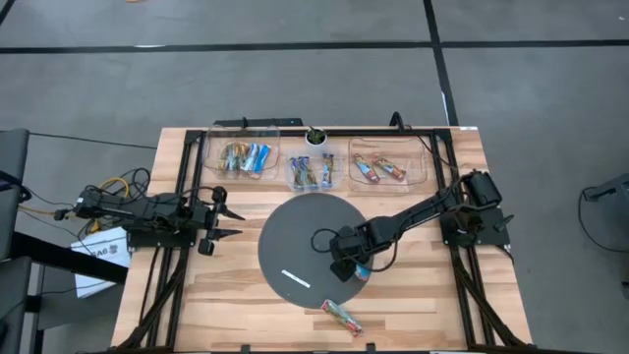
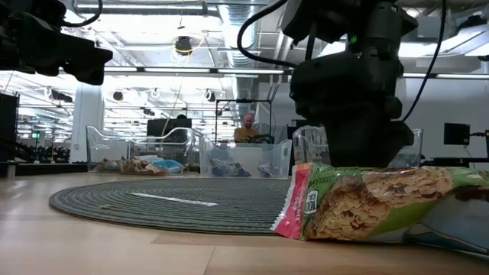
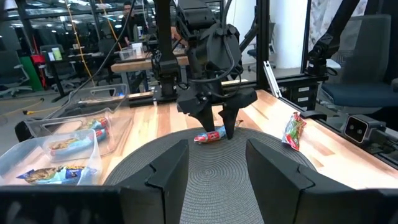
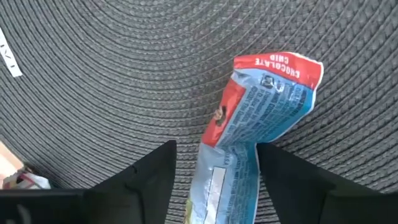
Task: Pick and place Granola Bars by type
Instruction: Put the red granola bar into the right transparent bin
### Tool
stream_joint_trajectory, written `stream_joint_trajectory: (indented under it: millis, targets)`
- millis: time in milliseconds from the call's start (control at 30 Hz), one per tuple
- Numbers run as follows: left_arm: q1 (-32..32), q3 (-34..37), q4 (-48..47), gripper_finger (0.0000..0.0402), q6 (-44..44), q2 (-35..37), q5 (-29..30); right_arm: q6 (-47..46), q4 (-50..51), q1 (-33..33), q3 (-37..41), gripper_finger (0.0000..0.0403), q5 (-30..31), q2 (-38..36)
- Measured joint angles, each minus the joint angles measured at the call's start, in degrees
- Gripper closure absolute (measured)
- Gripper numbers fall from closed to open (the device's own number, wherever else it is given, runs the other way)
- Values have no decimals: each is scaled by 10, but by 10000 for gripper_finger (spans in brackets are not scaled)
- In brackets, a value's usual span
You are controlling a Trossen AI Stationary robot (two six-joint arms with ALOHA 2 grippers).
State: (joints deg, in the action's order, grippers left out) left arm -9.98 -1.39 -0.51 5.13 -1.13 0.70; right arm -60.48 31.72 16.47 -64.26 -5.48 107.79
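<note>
A blue granola bar [image 4: 249, 118] with a red end lies flat on the round grey mat [image 1: 295, 236], near the mat's right near edge. My right gripper [image 4: 216, 149] points down over it, open, one finger on each side of the bar's near half. I cannot see either finger touching it. In the left wrist view the same gripper [image 3: 216, 121] stands just above the bar [image 3: 210, 135]. A green-tan bar [image 1: 342, 315] lies on the wood near the front edge. My left gripper [image 1: 224, 221] waits open at the table's left, pointing level toward the mat.
Three clear trays stand along the far edge: the left one [image 1: 246, 157] and the middle one [image 1: 310, 172] hold blue bars, the right one [image 1: 388, 167] reddish ones. A thin white strip [image 1: 295, 278] lies on the mat. A small white cup [image 1: 314, 138] stands behind the trays.
</note>
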Motion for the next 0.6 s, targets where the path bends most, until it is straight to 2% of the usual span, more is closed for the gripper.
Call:
stream_joint_trajectory:
  millis: [167,433,600]
  targets:
    - [0,0,0,248,0,0,0,0,3,-2,1,213,-1,0]
    - [0,0,0,248,0,0,0,5,4,-2,3,328,-1,1]
    - [0,0,0,248,0,0,0,5,0,-2,3,374,-2,1]
